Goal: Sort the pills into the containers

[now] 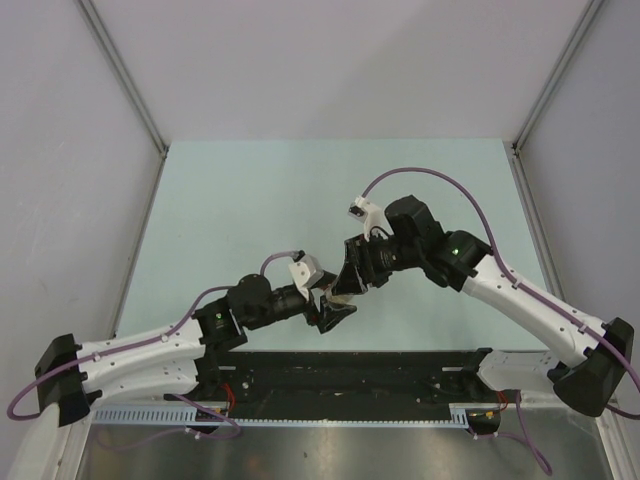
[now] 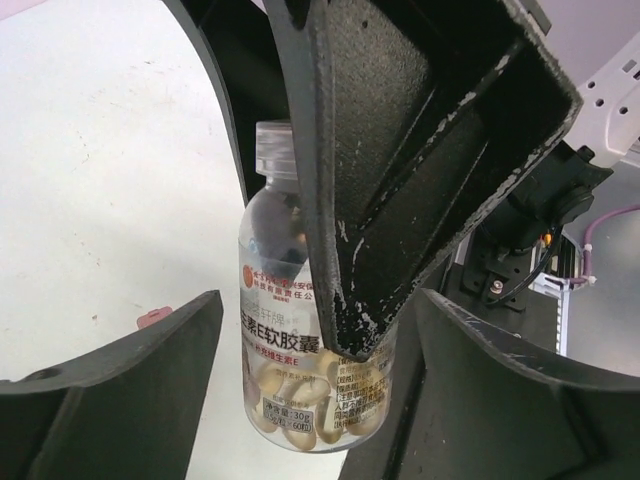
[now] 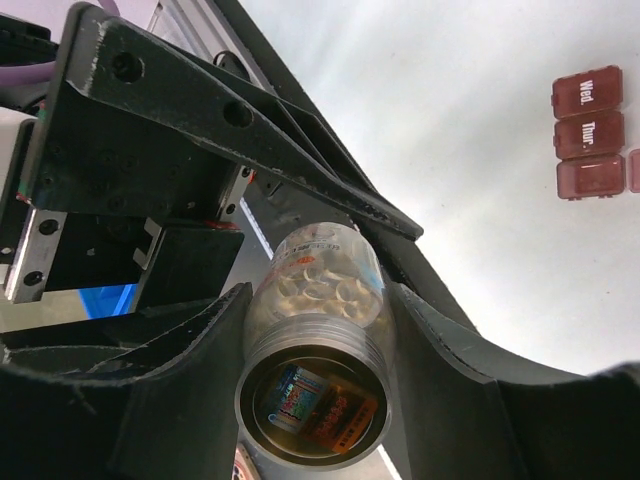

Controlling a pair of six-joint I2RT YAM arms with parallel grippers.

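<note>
1. The right hand (image 3: 316, 332) is clenched on a small clear round bottle (image 2: 268, 300).
2. The left hand (image 2: 315, 335) is spread loose around the bottle's bottom.
3. Pale yellow pills (image 2: 290, 395) sit inside.
4. The dark red plastic pill box (image 3: 588, 135) lies well apart on the pale table (image 3: 450, 150).

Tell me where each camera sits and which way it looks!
Top camera: high behind the arms, looking down at the table; both arms show, left gripper and right gripper meeting mid-table.
Left wrist camera: on the left arm, looking along its own open fingers at the clear bottle, crossed by a right finger.
Right wrist camera: on the right arm, looking into the bottle's open neck between its own fingers; red pill box beyond.
Shared: both wrist views show the bottle.
</note>
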